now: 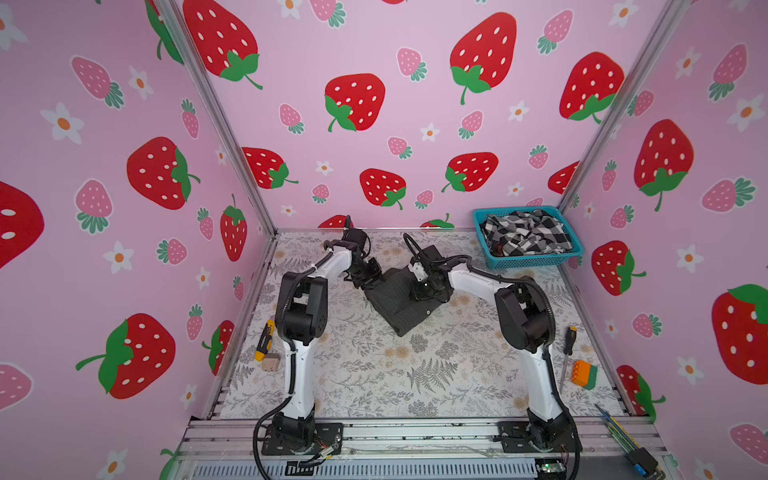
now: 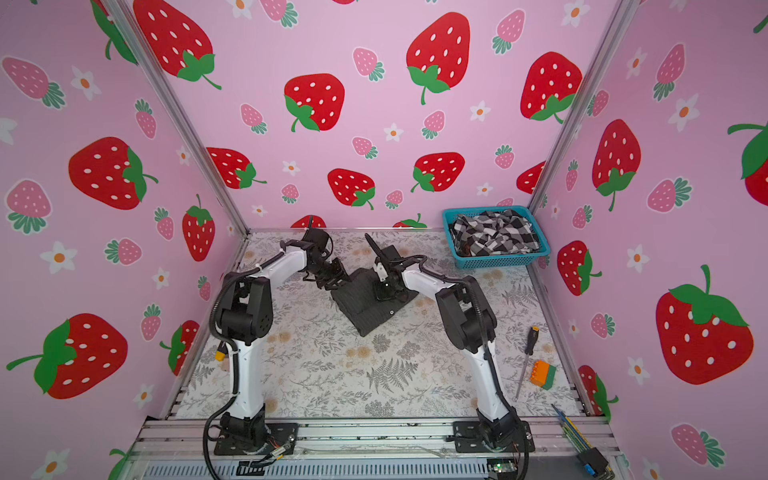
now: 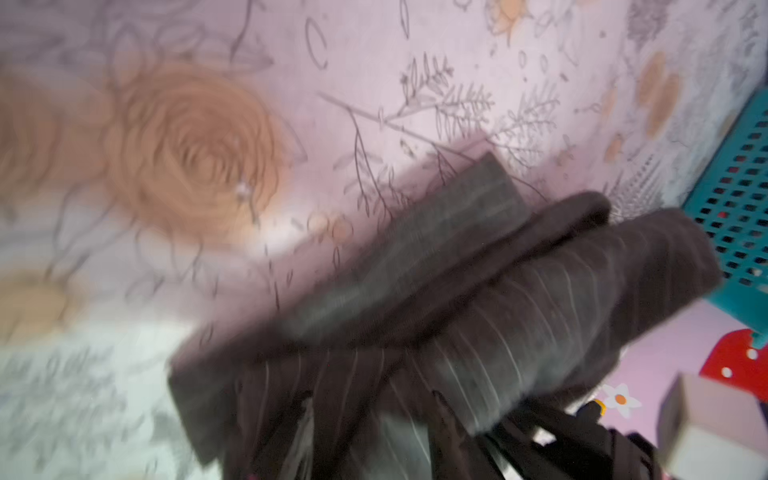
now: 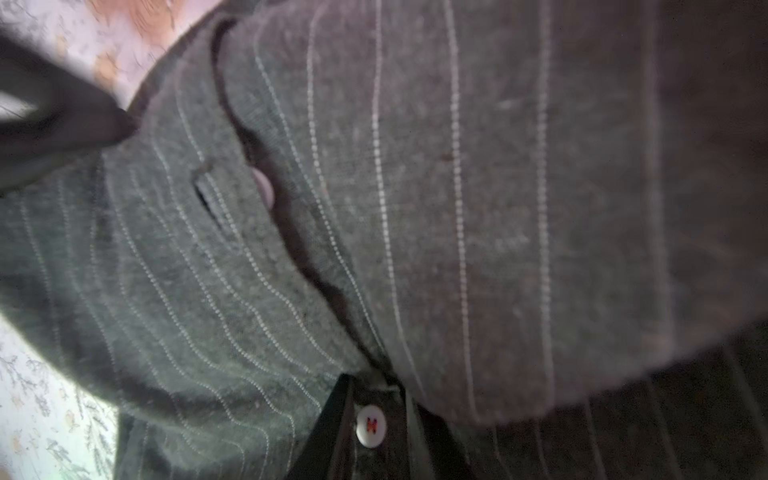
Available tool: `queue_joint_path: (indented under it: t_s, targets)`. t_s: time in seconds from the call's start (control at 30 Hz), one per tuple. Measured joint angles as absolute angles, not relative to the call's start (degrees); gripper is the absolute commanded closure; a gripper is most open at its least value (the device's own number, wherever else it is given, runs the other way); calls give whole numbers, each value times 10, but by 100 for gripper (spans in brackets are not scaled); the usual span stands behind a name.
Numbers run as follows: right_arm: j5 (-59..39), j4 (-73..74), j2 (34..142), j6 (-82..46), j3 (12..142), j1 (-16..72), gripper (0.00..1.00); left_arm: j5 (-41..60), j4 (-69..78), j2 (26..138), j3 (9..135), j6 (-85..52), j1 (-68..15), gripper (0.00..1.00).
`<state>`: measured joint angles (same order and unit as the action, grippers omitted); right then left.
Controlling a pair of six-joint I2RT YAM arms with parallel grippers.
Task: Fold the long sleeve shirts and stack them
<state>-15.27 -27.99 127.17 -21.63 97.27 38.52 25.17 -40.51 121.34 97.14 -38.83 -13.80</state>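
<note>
A dark charcoal pinstriped long sleeve shirt [image 1: 399,303] [image 2: 365,307] lies folded into a compact slab in the middle of the floral table. My left gripper [image 1: 368,284] [image 3: 374,436] is at its far left corner, with the fingers apart over blurred cloth folds [image 3: 519,299]. Over the shirt's right part, my right gripper [image 1: 424,291] [image 4: 374,432] has its fingers [image 4: 332,428] close together on the button placket, a white button [image 4: 368,426] between them. A black-and-white checked shirt [image 1: 525,235] [image 2: 494,232] sits crumpled in the blue basket [image 1: 532,262].
The basket stands in the back right corner. A screwdriver [image 1: 567,345] and orange-green bricks [image 1: 584,374] lie by the right wall. A yellow-black tool [image 1: 264,338] and a small block [image 1: 270,365] lie by the left wall.
</note>
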Motion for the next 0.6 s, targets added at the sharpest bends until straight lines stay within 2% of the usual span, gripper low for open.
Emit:
queue_joint_path:
  t_s: [0.13, 0.27, 0.37, 0.43, 0.47, 0.6]
  targets:
    - [-153, -301, 1290, -218, 1030, 385, 71, 246, -389, 1064, 865, -414, -187, 75]
    - [-147, -312, 1268, -225, 1047, 383, 63, 267, -359, 962, 763, -454, -268, 80]
    - [-145, -316, 1228, -230, 1045, 380, 63, 274, -365, 955, 738, -479, -314, 78]
    - [-145, -318, 1204, -231, 1045, 376, 62, 263, -371, 954, 737, -489, -328, 64]
    - [-145, -317, 1191, -231, 1043, 373, 62, 255, -370, 948, 735, -497, -330, 61]
    - [-143, -314, 1159, -231, 1016, 363, 63, 253, -356, 946, 744, -510, -328, 66]
